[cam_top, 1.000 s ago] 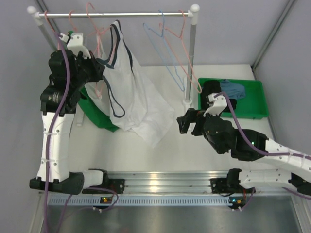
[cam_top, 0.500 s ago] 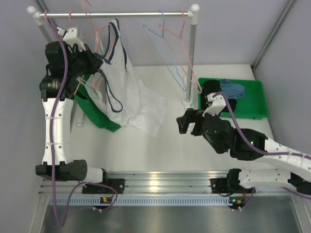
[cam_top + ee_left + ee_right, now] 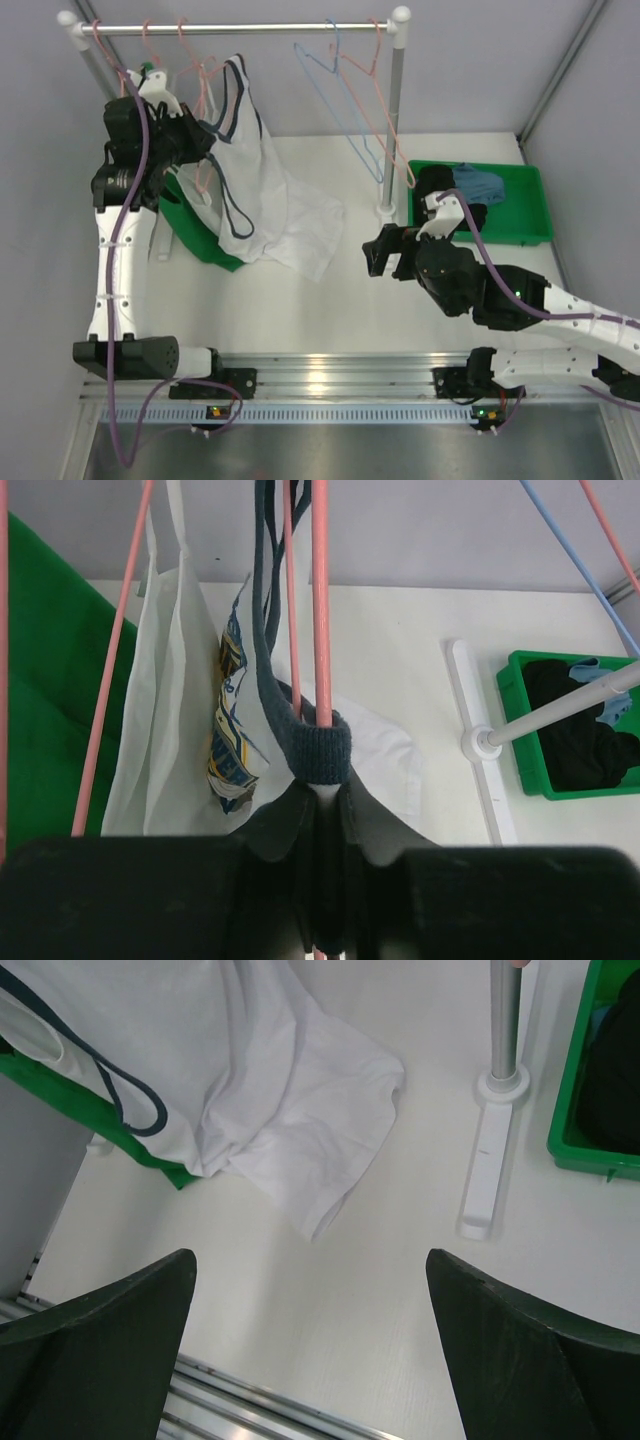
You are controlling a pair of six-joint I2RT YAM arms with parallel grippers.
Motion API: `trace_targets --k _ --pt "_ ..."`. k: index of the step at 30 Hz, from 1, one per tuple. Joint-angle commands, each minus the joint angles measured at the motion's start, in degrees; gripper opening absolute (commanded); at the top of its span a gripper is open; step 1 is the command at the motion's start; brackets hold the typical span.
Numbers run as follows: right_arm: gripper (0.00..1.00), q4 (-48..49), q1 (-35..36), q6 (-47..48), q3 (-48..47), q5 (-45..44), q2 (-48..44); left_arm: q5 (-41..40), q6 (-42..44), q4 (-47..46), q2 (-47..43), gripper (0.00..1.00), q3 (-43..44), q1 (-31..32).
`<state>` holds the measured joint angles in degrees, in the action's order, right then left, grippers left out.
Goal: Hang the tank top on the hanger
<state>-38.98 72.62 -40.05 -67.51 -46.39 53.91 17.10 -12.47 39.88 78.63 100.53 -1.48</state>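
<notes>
White tabletop (image 3: 330, 300) fills the space between grey walls, with a clothes rail (image 3: 260, 30) running across its far side. At the far left, the left pincer (image 3: 195, 140) is raised just below the rail. Its fingers are pressed together on the navy-trimmed strap of the tank top (image 3: 270, 190), where the strap wraps around the wire of the pink hanger (image 3: 320, 600). From there the tank top hangs down, and its lower part lies crumpled on the tabletop, partly over a green cloth (image 3: 200, 240) at the left. The left wrist view shows its blue-and-yellow print (image 3: 232, 730) folded inward beside the strap. Further right on the rail hang a light blue hanger (image 3: 330, 90) and another pink one (image 3: 385, 110). The right pincer (image 3: 378, 250) hovers above the middle of the tabletop, just right of the tank top's hem, with its jaws spread wide and holding nothing. A green tray (image 3: 535, 215) of dark clothes sits at the far right.
</notes>
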Motion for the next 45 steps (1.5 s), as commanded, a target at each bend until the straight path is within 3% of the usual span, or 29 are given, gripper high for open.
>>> trace_targets --k 1,4,11,29,31,36,39,41,43,45 --pt "0.98 0.93 0.15 0.06 0.09 -0.01 -0.91 -0.93 0.25 -2.61 -2.6 0.19 -0.07 -0.37" --pt "0.98 0.93 0.15 -0.11 0.27 0.07 -0.74 -1.54 0.51 -2.26 -3.31 0.29 0.19 -0.37" --pt "0.98 0.66 0.15 0.06 -0.08 0.34 -0.3 -2.6 1.04 -1.38 -4.8 0.4 0.54 -0.37" --pt "1.0 1.19 -0.02 -0.73 2.55 1.3 -1.0 -7.08 1.13 3.18 -12.27 0.5 1.33 -0.37" --pt "1.0 1.28 -0.02 -1.08 3.08 1.39 -1.7 -5.08 0.34 3.28 -13.06 0.51 1.25 -0.28" --pt "1.0 1.63 -0.02 -1.08 5.27 0.69 -3.9 7.84 -5.53 0.39 -15.87 0.66 -3.84 -0.11" --pt "1.0 1.8 -0.02 -0.91 6.59 0.16 -5.3 9.01 -8.09 -3.39 -19.91 0.66 -12.18 4.44" --pt "1.0 1.54 -0.02 -0.99 7.3 -0.19 -6.27 5.77 -8.27 -4.02 -22.37 0.66 -17.79 12.17" --pt "1.0 1.19 -0.02 -1.08 8.61 -0.63 -7.41 -2.84 -8.18 -4.02 -23.95 0.64 -22.98 22.94" --pt "1.0 0.4 -0.11 -2.04 9.93 -1.07 -8.38 -10.64 -8.88 -4.89 -25.53 0.64 -27.03 29.22"
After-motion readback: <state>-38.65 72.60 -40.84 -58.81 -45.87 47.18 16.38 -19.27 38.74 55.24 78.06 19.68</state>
